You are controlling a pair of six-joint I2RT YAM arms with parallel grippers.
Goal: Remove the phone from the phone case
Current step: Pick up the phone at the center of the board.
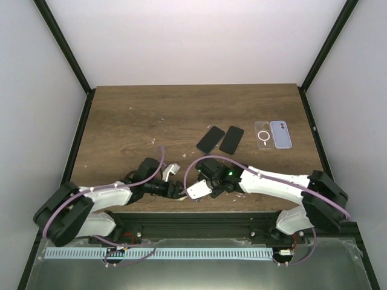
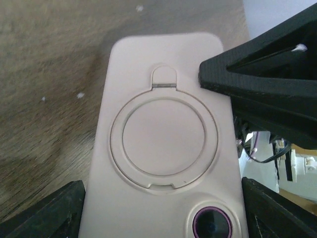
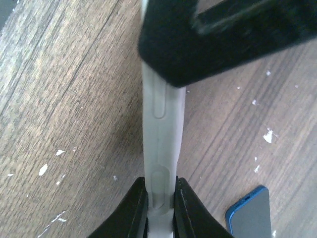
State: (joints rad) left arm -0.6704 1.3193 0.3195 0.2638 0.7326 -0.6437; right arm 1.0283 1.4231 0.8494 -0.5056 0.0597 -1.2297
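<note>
Right claw (image 3: 160,198) was pinched shut on the case (image 2: 163,134) edge, left claw (image 2: 161,210) open around its sides, both near the table (image 1: 133,121) front edge. Lens showed the phone (image 2: 213,225) seated inside the case, so nothing was out yet; whole peel-off remained, by my read.

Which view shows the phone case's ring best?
Left wrist: the case back fills the frame, its ring face-on. Right wrist shows only the case's side edge; top external, a small pale patch.
</note>
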